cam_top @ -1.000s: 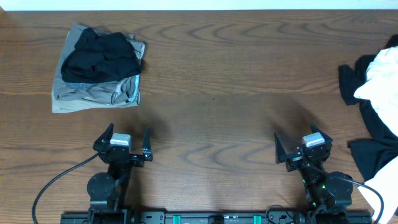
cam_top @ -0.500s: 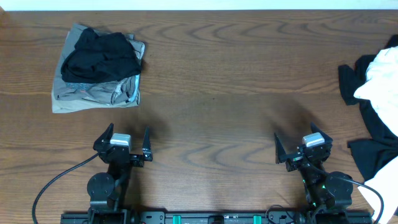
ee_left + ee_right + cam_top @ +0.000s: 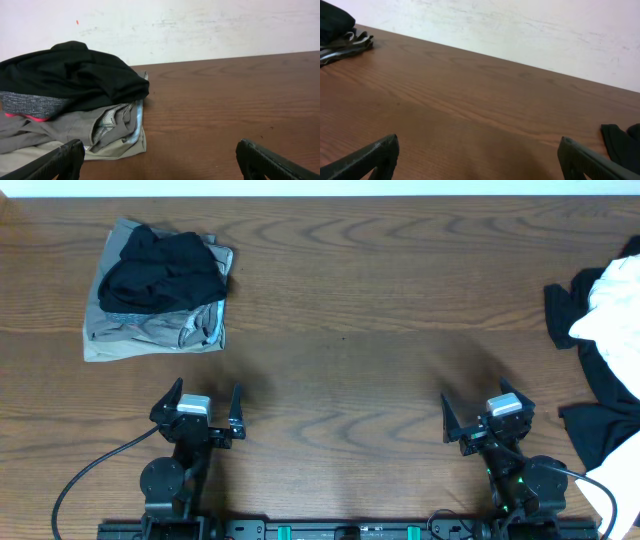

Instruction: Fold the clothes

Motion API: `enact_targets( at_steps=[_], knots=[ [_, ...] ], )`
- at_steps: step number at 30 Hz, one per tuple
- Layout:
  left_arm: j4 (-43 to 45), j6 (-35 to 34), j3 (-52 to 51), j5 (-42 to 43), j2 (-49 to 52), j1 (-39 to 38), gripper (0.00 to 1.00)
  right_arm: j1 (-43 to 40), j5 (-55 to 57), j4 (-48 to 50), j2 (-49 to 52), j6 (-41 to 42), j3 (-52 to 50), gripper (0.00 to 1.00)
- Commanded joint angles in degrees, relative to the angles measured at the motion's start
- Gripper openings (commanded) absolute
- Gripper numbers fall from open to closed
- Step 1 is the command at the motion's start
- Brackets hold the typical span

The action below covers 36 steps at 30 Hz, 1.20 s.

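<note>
**A:** Where are the hands?

**B:** Both are at the counter's (image 3: 340, 360) near edge. The left hand (image 3: 203, 396) has its jaws spread wide, holding and touching nothing. The right hand (image 3: 478, 410) is the same, wide and empty.

**A:** And the clothes?

**B:** Ahead of the left hand and a little to its left is a pile (image 3: 150, 340), a black garment (image 3: 165, 265) on a khaki garment (image 3: 125, 330). It looks folded. To the right of the right hand, at the counter's right edge, is a loose heap (image 3: 600, 380), a white shirt (image 3: 612, 300) on black cloth. It is partly out of frame and runs front to back.

**A:** Which arm is nearer?

**B:** The right one. The heap is near it and well apart from the left hand.
</note>
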Motion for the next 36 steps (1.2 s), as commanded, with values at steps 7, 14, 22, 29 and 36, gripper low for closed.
enact_targets(
  at_steps=[7,14,22,29,36],
  knots=[
    [-0.6,-0.3,-1.8,-0.5,-0.3,-0.2,0.98,0.9,0.1,0.1,-0.3,0.8,-0.3,0.99],
    [-0.6,-0.3,-1.8,-0.5,-0.3,-0.2,0.98,0.9,0.1,0.1,-0.3,0.8,-0.3,0.99],
    [1.7,2.1,-1.8,-0.4,-0.3,-0.2,0.98,0.9,0.1,1.0,-0.3,0.8,-0.3,0.99],
    [1.5,0.5,-1.7,7.2,-0.3,-0.2,0.98,0.9,-0.4,0.2,-0.3,1.0,-0.3,0.99],
    [2.2,-8.1,0.0,7.5,-0.3,-0.2,0.98,0.9,-3.8,4.3,-0.3,13.3,-0.2,0.99]
  ],
)
